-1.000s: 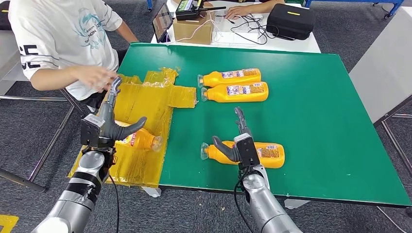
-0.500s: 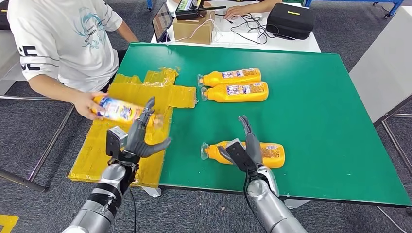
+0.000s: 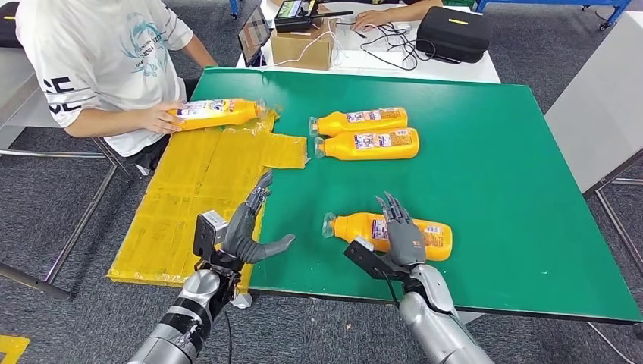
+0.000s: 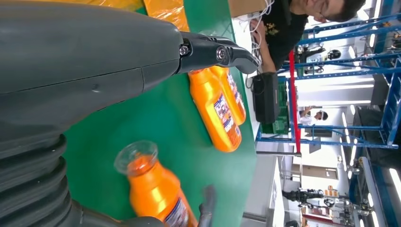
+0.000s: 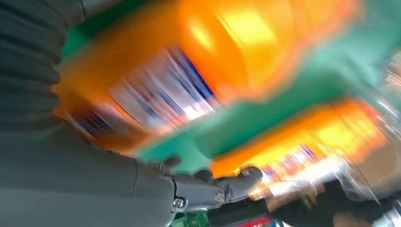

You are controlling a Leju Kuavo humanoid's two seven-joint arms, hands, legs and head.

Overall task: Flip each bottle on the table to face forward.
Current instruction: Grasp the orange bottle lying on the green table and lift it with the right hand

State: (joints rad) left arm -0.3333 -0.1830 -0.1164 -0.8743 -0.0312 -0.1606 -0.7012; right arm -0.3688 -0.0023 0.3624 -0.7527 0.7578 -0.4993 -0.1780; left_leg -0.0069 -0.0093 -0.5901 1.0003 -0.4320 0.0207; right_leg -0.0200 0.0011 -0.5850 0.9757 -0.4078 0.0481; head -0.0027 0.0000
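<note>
Three orange bottles lie on the green table (image 3: 493, 174). Two of them (image 3: 358, 120) (image 3: 368, 144) lie side by side at the back, caps to the left. The near bottle (image 3: 425, 236) lies at the front, label up. My right hand (image 3: 396, 241) lies over its middle, back up and fingers spread straight past it, gripping nothing. My left hand (image 3: 244, 231) hovers open at the table's front left edge. A person holds a fourth bottle (image 3: 216, 114) at the far left. The left wrist view shows the near bottle (image 4: 156, 194) and the back pair (image 4: 217, 109).
A crinkled yellow sheet (image 3: 189, 197) covers the table's left side and overhangs it. The person (image 3: 98, 53) sits at the far left corner. A white table behind carries a cardboard box (image 3: 302, 47), cables and a black case (image 3: 453, 32). A grey panel (image 3: 599, 106) stands to the right.
The person picked the bottle off the yellow sheet and carried it to the far left. My left hand drew back towards the front edge, empty. My right hand turned over and the near bottle shifted right.
</note>
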